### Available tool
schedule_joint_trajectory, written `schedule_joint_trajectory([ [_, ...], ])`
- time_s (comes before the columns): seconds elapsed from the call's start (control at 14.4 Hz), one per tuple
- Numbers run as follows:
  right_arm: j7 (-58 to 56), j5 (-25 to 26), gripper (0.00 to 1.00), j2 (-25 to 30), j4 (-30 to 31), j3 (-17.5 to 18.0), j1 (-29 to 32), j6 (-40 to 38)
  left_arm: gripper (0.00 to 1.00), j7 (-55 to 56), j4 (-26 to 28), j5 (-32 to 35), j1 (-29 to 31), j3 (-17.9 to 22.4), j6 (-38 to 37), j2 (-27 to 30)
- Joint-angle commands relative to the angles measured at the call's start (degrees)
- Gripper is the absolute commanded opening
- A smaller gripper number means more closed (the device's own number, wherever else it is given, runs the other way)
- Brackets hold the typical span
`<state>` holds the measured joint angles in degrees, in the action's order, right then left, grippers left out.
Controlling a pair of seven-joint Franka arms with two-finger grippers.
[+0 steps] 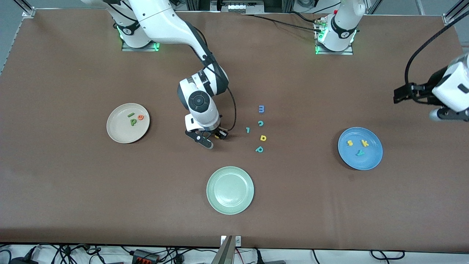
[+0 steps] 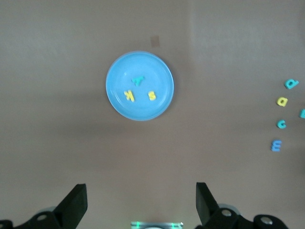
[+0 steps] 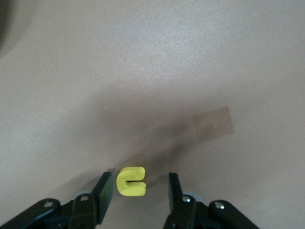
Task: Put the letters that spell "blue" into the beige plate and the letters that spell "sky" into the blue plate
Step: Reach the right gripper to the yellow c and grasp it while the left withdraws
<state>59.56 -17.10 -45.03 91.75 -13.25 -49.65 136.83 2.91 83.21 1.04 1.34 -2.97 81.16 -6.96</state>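
right end effector [image 3: 137, 191] sits low on the worktop [image 1: 73, 183] near the beige plate [image 1: 116, 134], fingers parted around the yellow u [image 3: 131, 181]; left end effector [image 2: 140, 202] moves, open.

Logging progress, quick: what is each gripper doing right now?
Left gripper: open, empty, moving high above the blue plate's end.
Right gripper: open, fingers either side of the yellow u on the table.

so the table [image 1: 73, 190] is covered edge to edge in a flat brown sheet, a bit creased near the corners; the floor [image 1: 7, 40] peeking past the corner looks grey; a pile of black cables [image 1: 66, 253] and a power strip [image 1: 146, 256] run along the near edge on something white; metal frame posts [image 1: 25, 7] stand at the corners; lighting is even and soft, only faint shadows
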Motion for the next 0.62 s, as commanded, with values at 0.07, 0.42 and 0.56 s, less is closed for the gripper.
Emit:
schedule_joint_trajectory([
  [0.07,-0.5,-1.1,0.51,-2.7,-3.9,-0.1,0.0,0.1,1.00,-0.3,9.5,-1.8,-3.4,3.2,5.2,6.1],
  [0.42,-0.8,-0.8,0.19,-2.9,-4.7,-0.1,0.3,0.0,1.00,-0.2,9.9,-0.3,-4.1,3.2,10.6,6.3],
  [0.56,-2.2,-0.6,0.05,-2.9,-4.7,-0.1,0.4,-0.1,1.00,-0.7,9.3,-0.2,-4.0,3.1,9.2,6.6],
])
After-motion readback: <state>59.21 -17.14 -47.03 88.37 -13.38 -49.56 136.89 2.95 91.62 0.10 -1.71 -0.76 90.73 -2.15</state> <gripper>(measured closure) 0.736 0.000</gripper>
